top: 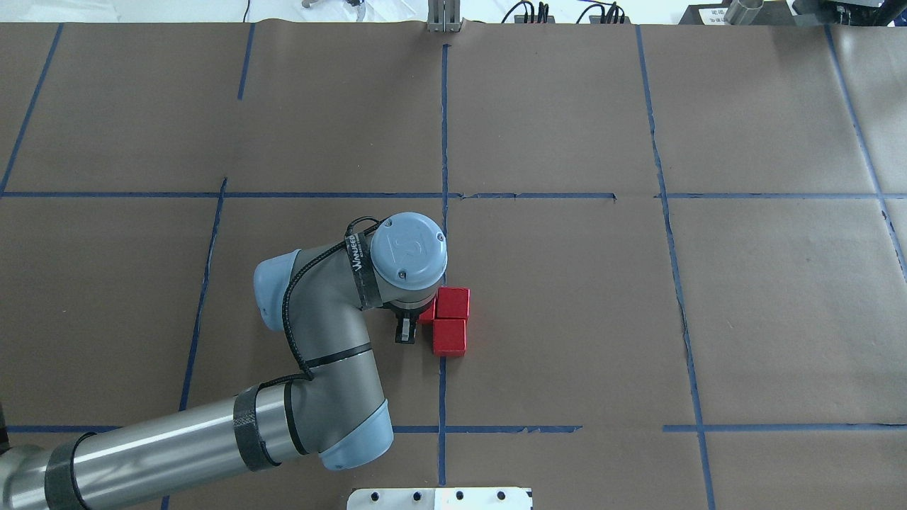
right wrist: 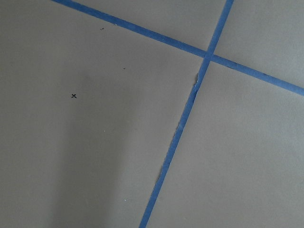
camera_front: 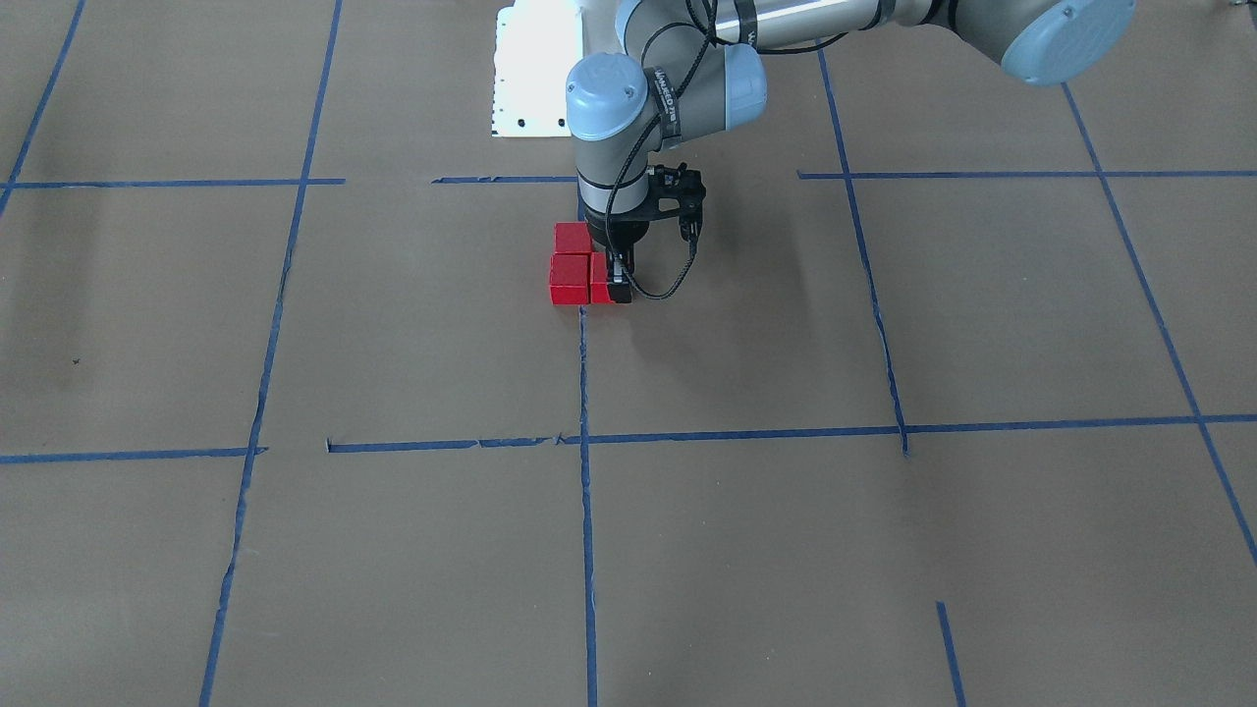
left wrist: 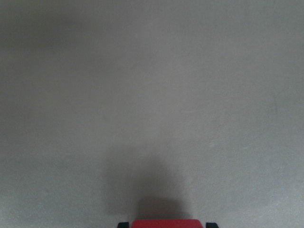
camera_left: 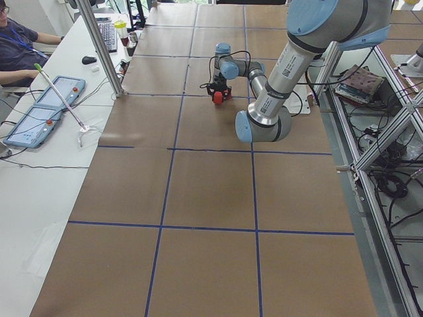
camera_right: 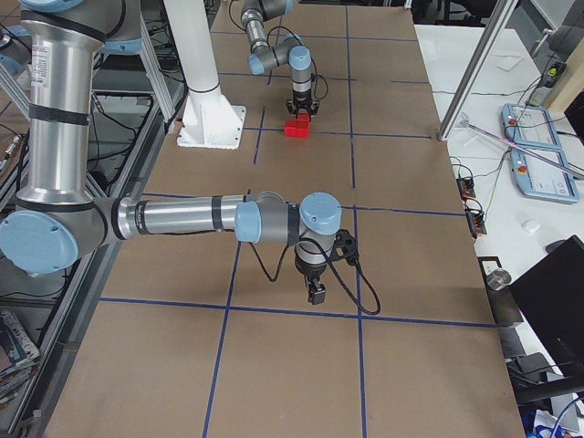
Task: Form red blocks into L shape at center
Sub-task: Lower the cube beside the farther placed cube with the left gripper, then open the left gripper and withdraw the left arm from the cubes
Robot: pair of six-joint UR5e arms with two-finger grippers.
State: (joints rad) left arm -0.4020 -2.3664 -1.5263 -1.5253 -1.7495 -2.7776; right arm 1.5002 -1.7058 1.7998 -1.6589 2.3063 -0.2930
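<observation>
The left gripper (camera_front: 611, 281) points straight down at the bench (camera_front: 884, 550), its black fingers (camera_front: 621, 291) pressed onto opposite sides of one red block (camera_front: 599, 278). In the left wrist view this block's top fills the gap between the fingertips. It rests on the brown paper, touching the robot's-left face of the corner block (camera_front: 569, 279). The end block (camera_front: 573, 238) touches the corner block on the side toward the white base plate (camera_front: 535, 69). Together they make a square-edged L astride the middle blue tape line (camera_front: 586, 393), with equal legs lying parallel to the tape lines. The right gripper (camera_right: 316, 294) hangs well apart; its opening cannot be judged.
</observation>
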